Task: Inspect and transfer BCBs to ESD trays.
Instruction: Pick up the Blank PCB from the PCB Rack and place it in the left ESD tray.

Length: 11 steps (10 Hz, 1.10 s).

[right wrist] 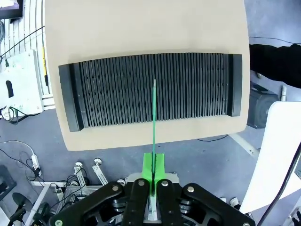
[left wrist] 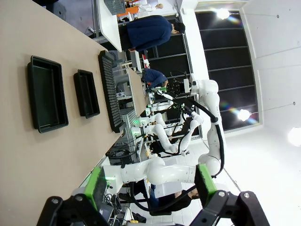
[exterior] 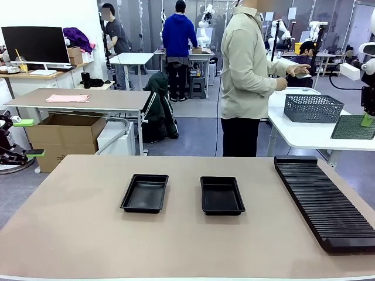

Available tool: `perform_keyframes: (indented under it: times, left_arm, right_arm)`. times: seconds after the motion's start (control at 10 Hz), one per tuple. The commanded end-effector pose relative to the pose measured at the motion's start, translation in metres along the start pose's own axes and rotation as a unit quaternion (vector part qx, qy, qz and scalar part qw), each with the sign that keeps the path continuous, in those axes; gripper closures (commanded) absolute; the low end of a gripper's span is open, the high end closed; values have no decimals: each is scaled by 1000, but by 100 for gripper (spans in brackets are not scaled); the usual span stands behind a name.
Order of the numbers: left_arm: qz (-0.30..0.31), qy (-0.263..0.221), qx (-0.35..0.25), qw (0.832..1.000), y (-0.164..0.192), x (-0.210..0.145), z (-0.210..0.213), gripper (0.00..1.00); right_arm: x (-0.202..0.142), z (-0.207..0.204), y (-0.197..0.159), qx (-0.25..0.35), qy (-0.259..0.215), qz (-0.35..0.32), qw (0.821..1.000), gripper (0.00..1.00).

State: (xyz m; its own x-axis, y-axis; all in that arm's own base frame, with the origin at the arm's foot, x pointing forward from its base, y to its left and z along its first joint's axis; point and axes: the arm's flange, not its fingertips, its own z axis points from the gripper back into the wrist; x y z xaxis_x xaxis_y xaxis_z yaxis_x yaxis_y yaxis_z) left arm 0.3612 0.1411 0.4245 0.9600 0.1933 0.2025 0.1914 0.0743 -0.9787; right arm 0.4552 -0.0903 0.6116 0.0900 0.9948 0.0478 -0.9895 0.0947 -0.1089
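Our right pincer (right wrist: 153, 178) gripped the thin pale green-grey board (right wrist: 154, 117) edge-on above the black ribbed rack (right wrist: 117, 89) (left pincer (left wrist: 150, 183) gaped, empty); we judged it needed levelling before a shallow black tray (exterior: 222, 212).

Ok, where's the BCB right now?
Clamped in the right gripper, the BCB hangs at the front view's right edge, above the black slotted rack; the right wrist view shows it edge-on over the slots.
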Motion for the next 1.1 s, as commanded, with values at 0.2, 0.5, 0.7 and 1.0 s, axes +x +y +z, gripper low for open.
perform_keyframes:
  times: [0.2, 0.5, 0.7, 1.0]
  left_arm:
    - [0, -1, 0, 1000, 0, -1, 1, 0]
    - [0, -1, 0, 1000, 0, -1, 1, 0]
    - [0, -1, 0, 1000, 0, -1, 1, 0]
    - [0, -1, 0, 1000, 0, -1, 1, 0]
  right_arm:
    - [-2, 3, 0, 0, 0, -1, 1000, 98]
    - [-2, 3, 0, 0, 0, -1, 1000, 98]
    - [-2, 3, 0, 0, 0, -1, 1000, 98]
    - [-2, 3, 0, 0, 0, -1, 1000, 98]
